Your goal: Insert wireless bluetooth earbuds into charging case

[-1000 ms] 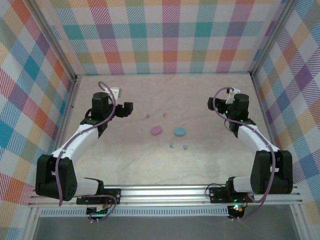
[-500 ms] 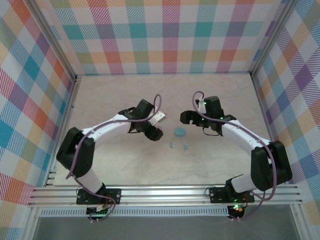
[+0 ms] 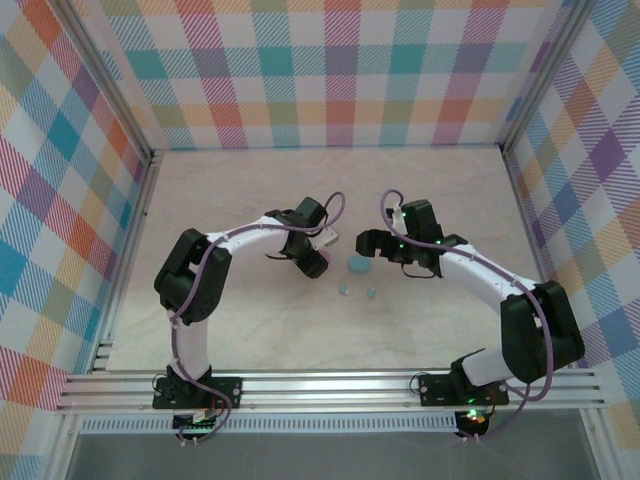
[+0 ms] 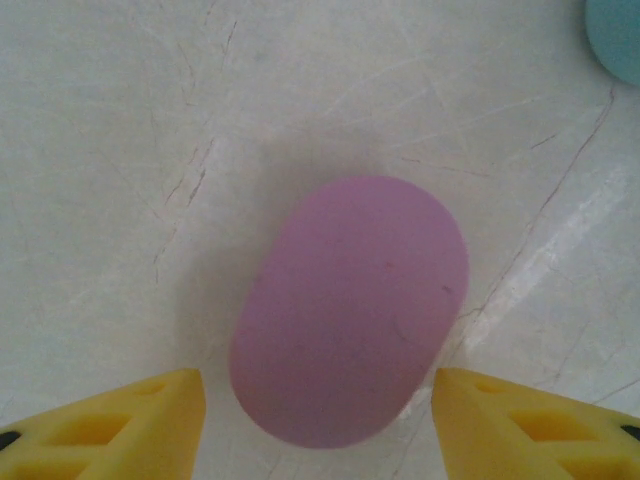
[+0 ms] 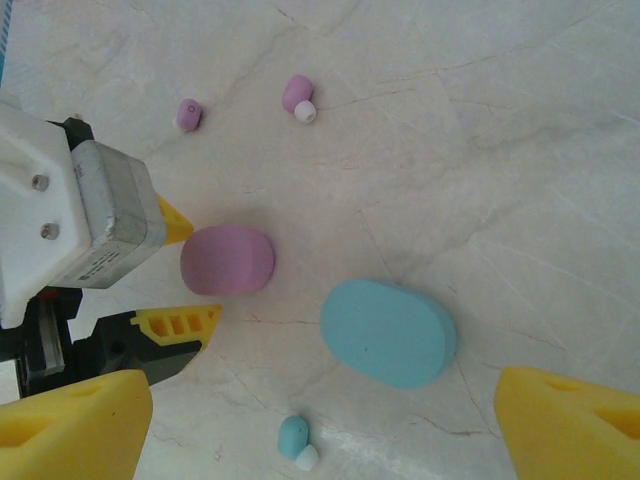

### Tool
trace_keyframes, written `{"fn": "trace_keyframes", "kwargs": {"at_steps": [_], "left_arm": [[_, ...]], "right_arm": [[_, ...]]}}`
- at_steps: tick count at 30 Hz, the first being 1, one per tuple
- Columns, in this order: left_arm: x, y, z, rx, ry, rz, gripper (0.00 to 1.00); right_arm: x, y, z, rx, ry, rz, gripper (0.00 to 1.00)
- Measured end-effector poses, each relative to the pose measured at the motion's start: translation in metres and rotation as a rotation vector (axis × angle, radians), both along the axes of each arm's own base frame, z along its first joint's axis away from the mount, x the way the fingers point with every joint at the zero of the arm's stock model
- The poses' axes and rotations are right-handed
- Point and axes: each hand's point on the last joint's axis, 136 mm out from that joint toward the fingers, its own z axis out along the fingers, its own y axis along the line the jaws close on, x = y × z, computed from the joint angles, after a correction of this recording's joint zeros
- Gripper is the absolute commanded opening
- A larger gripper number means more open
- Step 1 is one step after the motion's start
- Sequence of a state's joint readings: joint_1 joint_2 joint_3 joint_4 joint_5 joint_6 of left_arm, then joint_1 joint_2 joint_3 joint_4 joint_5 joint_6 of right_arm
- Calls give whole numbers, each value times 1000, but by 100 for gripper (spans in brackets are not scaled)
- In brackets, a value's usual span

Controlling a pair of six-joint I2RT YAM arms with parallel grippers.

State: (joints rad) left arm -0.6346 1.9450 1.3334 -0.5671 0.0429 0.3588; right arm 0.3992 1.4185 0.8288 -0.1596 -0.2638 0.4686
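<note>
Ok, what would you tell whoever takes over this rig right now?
Left tool: open, fingers either side of the pink case, not gripping it.
Right tool: open, empty, hovering over the blue case.
Both cases lie on the table and look shut.
Two pink earbuds lie loose near the pink case; two blue earbuds lie loose beside the blue case.
Done: no earbud inserted.
Left: open the cases and seat all four earbuds.
</note>
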Motion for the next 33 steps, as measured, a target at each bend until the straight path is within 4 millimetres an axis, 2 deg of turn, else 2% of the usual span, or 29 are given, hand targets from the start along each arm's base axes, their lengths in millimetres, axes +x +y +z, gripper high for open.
{"fn": "trace_keyframes", "kwargs": {"at_steps": [2,8,16,23,26,33], "left_arm": [[0,0,-2,6,5,-5,61],[-1,-4,-4,-4,19,-40,45],[0,-7,-2,-59,51,-38,44],[1,-7,4,-133,89,-15,35],[2,-9,20,-212,106,9,34],[7,-8,81,-453,132,66,33]], "right_arm": [[0,0,0,2,3,-3,89],[-1,1,0,11,11,-6,90],[-1,1,0,16,18,-14,92],[1,2,6,35,20,-28,91],[0,7,18,83,7,-19,89],[-3,35,74,321,-91,67,82]]}}
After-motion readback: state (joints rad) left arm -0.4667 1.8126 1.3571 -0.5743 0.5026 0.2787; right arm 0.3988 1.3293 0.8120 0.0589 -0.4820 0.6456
